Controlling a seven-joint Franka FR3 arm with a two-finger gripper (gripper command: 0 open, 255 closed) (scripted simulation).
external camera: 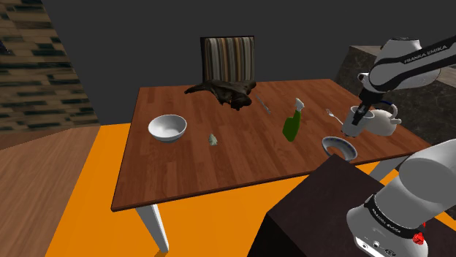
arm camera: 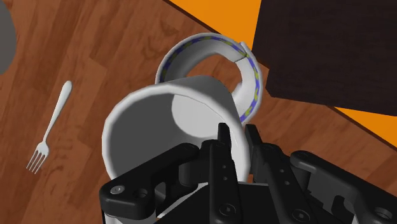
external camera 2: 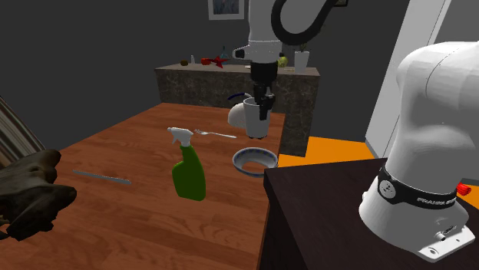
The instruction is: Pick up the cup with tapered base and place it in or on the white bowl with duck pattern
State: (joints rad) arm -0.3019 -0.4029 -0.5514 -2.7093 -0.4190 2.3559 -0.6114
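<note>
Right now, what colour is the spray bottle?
Green spray bottle with white trigger, clearest in the second exterior view.

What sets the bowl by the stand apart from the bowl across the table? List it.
Rim: the near bowl carries a blue-and-yellow band; the far bowl is plain white. Place: the near bowl sits at the table edge by the stand, close to the cup held in the gripper; the far bowl lies toward the shoulder view's left. Both are round and upright.
</note>
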